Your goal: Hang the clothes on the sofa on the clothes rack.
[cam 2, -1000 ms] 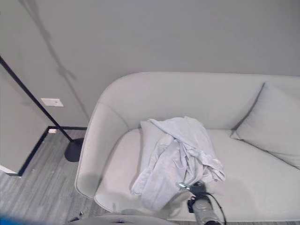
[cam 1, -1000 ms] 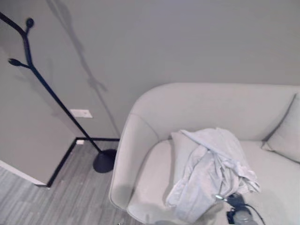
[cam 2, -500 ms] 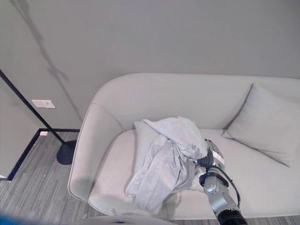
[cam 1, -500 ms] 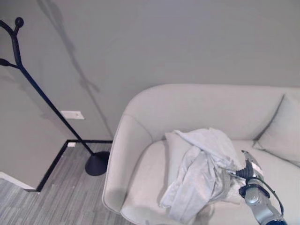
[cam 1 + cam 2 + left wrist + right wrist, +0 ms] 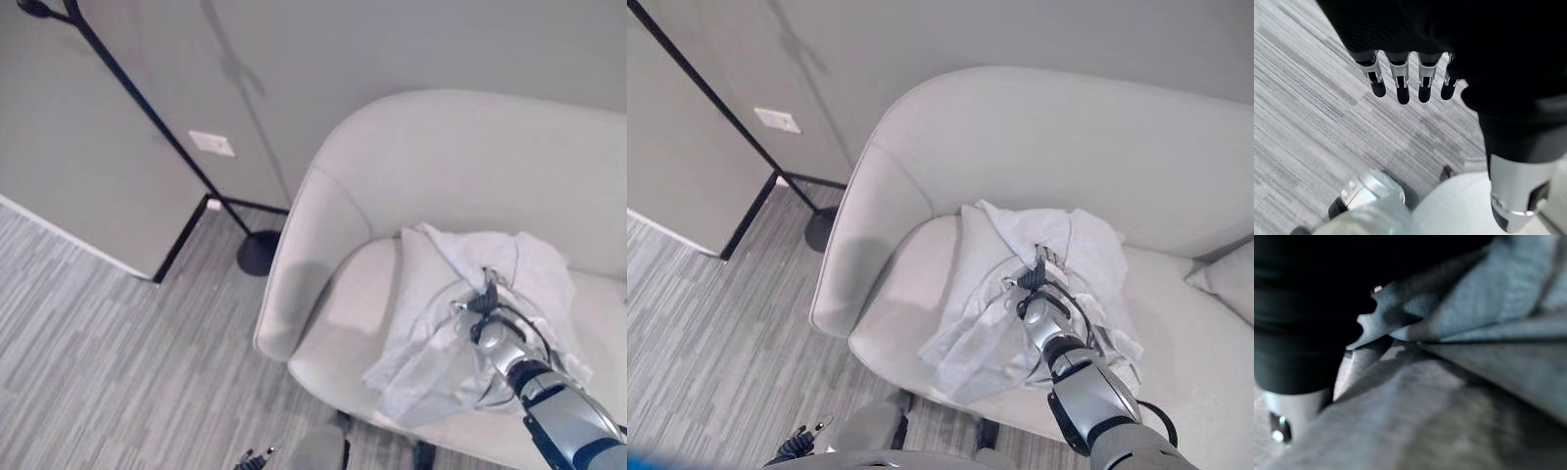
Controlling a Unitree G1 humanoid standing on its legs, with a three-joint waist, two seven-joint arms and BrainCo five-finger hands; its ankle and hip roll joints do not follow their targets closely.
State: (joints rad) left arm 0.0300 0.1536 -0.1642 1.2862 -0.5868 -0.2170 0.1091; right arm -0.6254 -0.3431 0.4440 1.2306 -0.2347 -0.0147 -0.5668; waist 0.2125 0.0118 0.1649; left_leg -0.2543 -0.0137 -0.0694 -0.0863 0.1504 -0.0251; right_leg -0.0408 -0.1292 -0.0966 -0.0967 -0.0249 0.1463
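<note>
Sofa (image 5: 411,166): you see a pale grey, rounded seat with a curved back and arm.
On the sofa seat: a crumpled light grey garment (image 5: 1009,294) lies in a heap near the arm end; a grey cushion (image 5: 1227,279) rests at the far end.
Floor (image 5: 88,333): grey striped carpet; the black clothes rack's round base (image 5: 259,252) stands on it beside the sofa arm.

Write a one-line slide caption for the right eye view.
Right hand reaching into the pale grey clothes heaped on the light sofa, black clothes rack standing beside it.
</note>
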